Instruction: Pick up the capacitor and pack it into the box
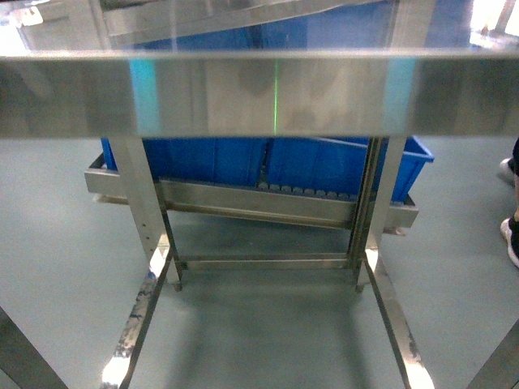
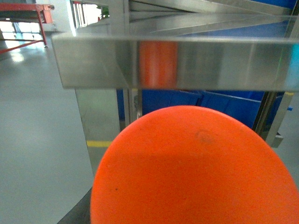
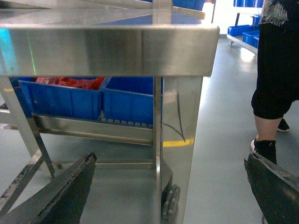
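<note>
A big, smooth orange rounded capacitor fills the lower half of the left wrist view. It hangs above the floor, close to the camera, and hides my left gripper's fingers; it reflects orange in the steel table edge. My right gripper is open, its two black fingers spread wide with only floor and a table leg between them. Red-orange parts lie in a blue bin below the table. The box is out of view, and the head view shows neither gripper.
A stainless table edge spans the head view just ahead. Blue bins sit on a lower roller shelf. A caster wheel is at the table leg. A person in black stands to the right.
</note>
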Controlling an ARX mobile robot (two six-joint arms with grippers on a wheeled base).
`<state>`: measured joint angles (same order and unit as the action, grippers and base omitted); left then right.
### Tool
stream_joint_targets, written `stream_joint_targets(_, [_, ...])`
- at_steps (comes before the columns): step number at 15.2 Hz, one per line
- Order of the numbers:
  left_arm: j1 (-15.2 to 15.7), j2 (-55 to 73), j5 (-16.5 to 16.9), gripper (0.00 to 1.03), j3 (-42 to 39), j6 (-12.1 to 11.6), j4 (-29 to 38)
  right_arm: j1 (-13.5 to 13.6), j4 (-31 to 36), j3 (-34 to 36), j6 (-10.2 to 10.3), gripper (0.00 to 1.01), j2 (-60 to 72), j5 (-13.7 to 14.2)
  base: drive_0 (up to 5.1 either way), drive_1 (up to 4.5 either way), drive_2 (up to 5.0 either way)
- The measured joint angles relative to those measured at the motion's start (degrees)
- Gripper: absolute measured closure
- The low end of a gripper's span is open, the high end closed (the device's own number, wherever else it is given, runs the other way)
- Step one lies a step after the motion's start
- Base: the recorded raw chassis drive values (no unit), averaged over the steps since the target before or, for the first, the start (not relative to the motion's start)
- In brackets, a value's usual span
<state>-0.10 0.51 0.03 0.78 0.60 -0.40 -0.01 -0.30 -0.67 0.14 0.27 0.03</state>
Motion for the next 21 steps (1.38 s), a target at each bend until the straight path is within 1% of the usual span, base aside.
stream_joint_targets(20, [0.0,0.0,-0.04,0.59,0.0,-0.02,-0.02,0.0,-0.02,0.0,0.0,0.03,0.0,-0.04,0.0,0.0,0.0])
stream_joint_targets(21, [0.0,0.0,0.0,0.59,0.0,-0.02,0.07,0.0,-0.04,0.0,0.0,0.03,0.0,0.02,-4.8,1.54,3.4])
